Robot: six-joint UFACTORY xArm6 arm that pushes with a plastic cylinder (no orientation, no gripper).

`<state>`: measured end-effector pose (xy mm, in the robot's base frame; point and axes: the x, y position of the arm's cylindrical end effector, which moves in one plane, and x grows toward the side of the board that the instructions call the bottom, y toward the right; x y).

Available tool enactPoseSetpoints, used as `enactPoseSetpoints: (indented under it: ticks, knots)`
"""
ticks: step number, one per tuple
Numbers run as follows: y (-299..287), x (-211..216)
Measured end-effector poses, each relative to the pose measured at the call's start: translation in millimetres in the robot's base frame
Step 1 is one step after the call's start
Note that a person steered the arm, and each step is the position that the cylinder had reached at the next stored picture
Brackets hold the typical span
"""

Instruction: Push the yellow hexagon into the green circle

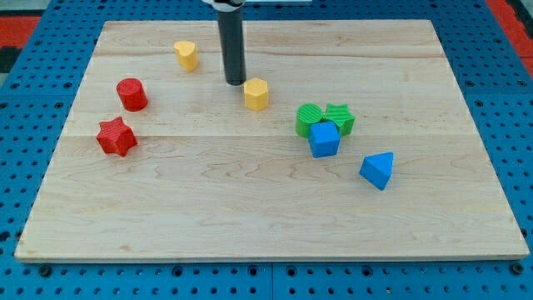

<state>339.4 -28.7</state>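
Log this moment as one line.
my tip: just left of yellow hexagon | green circle: right of hexagon, apart | push: not finished

My feed is bright and evenly lit, seemingly from overhead, and the pale wooden worktop (pixel 250 192) shows no harsh glare, only a soft sheen along its grain. Shadows are short and faint: a small dark patch hugs my tip (pixel 235 82), and the yellow hexagon (pixel 256 93) just to its right casts only a thin smudge at its base. Focus holds sharp across the whole worktop, with slight softness on the rod's top edge and no obvious bending at the borders.
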Motion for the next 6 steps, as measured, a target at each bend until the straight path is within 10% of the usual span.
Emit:
enactPoseSetpoints:
  ticks: [6]
  knots:
    - [-6.6, 108.8]
